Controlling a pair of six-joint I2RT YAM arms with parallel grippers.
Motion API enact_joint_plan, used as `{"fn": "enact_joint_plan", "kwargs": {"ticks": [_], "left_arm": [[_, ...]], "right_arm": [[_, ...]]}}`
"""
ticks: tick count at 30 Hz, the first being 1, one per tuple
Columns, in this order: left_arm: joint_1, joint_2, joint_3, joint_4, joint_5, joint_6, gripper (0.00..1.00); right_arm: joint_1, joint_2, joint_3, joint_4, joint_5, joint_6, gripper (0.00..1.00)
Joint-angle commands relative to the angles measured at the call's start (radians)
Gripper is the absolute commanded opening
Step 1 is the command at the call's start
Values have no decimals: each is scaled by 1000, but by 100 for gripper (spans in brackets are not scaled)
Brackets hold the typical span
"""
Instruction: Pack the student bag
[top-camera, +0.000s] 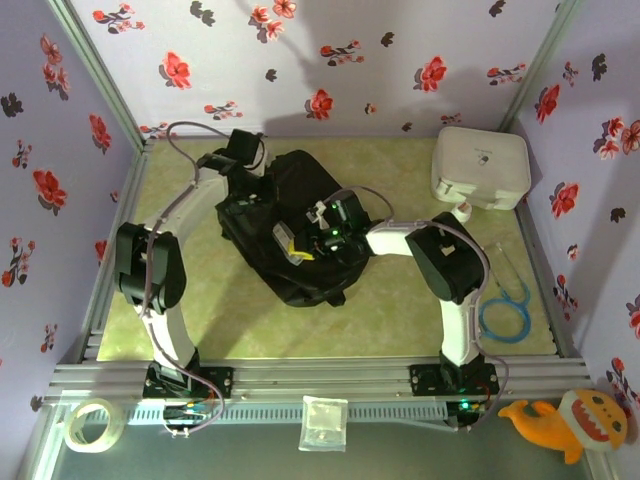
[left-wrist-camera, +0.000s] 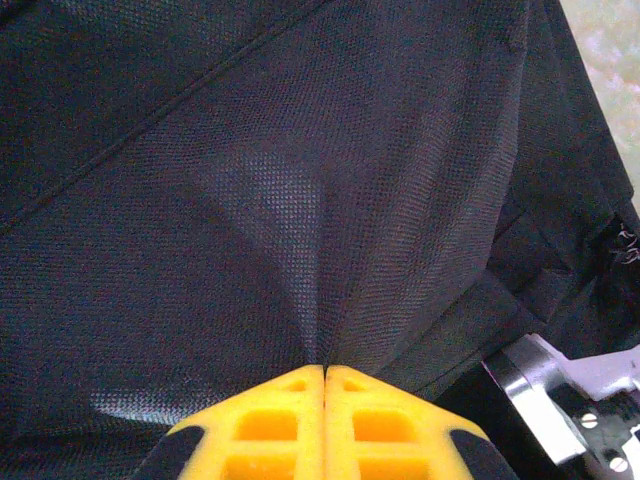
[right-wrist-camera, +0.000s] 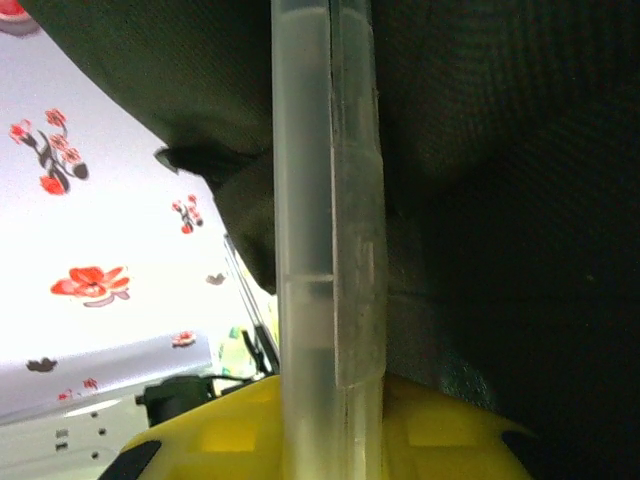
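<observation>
The student bag (top-camera: 300, 225), a black fabric backpack, lies in the middle of the table. My left gripper (top-camera: 243, 198) is at the bag's upper left. In the left wrist view its yellow fingers (left-wrist-camera: 280, 420) are shut on a pinched fold of the student bag's cloth (left-wrist-camera: 250, 200), which rises in a ridge from the tips of the left gripper (left-wrist-camera: 325, 368). My right gripper (top-camera: 297, 247) is over the bag's middle. The right gripper (right-wrist-camera: 330, 385) is shut on a frosted clear plastic case (right-wrist-camera: 325, 200), held edge-on, with dark bag fabric (right-wrist-camera: 500, 200) around it.
A white rounded hard case (top-camera: 480, 168) stands at the back right. A coiled blue cable (top-camera: 505, 310) lies by the right edge. Off the table's front sit a tape roll (top-camera: 95, 425), a small clear packet (top-camera: 323, 420) and an orange plush toy (top-camera: 570, 420).
</observation>
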Motion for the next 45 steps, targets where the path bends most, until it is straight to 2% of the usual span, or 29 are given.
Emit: {"fn": "enact_joint_plan", "kwargs": {"ticks": [1,5,8,14,21,27,31,35,38,40,41,45], "left_arm": [[18,-52,-44,7,38,-33,0],[36,-68,-83,12,7,-37,0],[37,-74,-93,2,-34,-31,3],[31,-77,-76,-52,-126,16,21],[-42,-114,-75,-99,-260,114,41],[-107,-55,-60,-99,-359,207,46],[-119,11,-27,-122,-441,227,43],[-128,56,-9,-134,-456,213,37],[-128,89,-1,-137,-465,187,24],[-129,102,3,-130,-467,175,5],[-129,101,5,-127,-465,172,0],[-129,47,15,-114,-412,160,0]], "right_arm": [[-33,26,-11,365,95,128,15],[-80,59,-38,635,120,292,15],[-97,73,-58,668,135,320,15],[-102,30,-118,513,169,249,14],[-102,-59,-162,278,174,146,14],[-101,-76,-177,176,160,122,14],[-94,-78,-176,150,134,115,14],[-82,-77,-174,130,121,102,14],[-77,-72,-167,130,98,91,14],[-68,-58,-142,93,55,68,14],[-62,-52,-128,67,45,54,14],[-44,-36,-108,-23,34,9,14]]}}
